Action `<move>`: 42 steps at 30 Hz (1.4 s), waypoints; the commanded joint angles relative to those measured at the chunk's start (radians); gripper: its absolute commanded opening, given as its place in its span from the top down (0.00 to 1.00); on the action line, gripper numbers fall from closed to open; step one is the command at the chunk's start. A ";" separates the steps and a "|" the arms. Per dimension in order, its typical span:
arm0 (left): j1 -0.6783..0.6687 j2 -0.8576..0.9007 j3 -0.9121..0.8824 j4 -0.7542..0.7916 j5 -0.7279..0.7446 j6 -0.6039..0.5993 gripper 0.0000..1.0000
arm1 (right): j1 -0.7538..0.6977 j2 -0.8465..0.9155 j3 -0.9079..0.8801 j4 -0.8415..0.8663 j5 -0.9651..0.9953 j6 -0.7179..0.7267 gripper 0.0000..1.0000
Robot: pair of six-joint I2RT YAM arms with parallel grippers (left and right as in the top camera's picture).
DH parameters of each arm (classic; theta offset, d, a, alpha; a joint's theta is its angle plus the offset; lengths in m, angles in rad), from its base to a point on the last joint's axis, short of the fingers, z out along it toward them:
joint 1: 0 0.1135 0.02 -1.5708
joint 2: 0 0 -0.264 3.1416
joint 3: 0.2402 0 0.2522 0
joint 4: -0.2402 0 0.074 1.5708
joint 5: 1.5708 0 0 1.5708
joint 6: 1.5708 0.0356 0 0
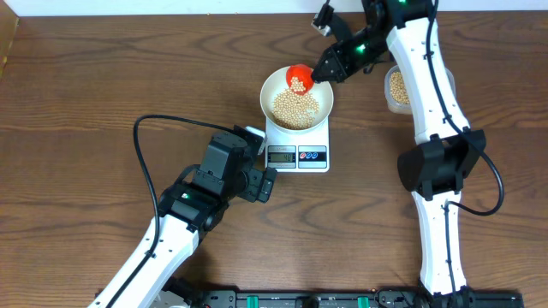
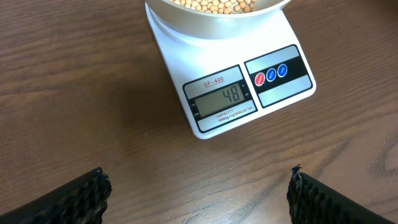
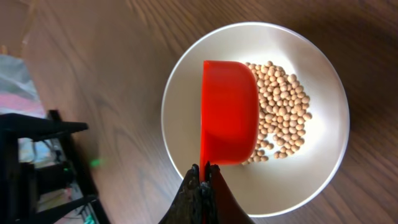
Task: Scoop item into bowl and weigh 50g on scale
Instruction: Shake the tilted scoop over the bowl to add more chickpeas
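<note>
The white bowl (image 1: 296, 101) sits on the white scale (image 1: 298, 151) and holds a pile of beige beans (image 1: 294, 107). The scale display (image 2: 225, 97) reads 48. My right gripper (image 1: 328, 72) is shut on the handle of a red scoop (image 1: 298, 79), held over the bowl's far rim with a few beans in it. In the right wrist view the scoop (image 3: 228, 112) covers part of the beans (image 3: 281, 106) in the bowl (image 3: 311, 180). My left gripper (image 2: 199, 193) is open and empty, just off the front left corner of the scale.
A clear tub (image 1: 397, 89) with more beans stands at the right, partly behind my right arm. A black cable (image 1: 150, 162) loops left of my left arm. The table is brown wood.
</note>
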 commanded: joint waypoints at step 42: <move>-0.001 -0.004 0.006 -0.002 0.010 0.003 0.07 | 0.115 -0.003 0.026 0.056 0.327 -0.043 0.99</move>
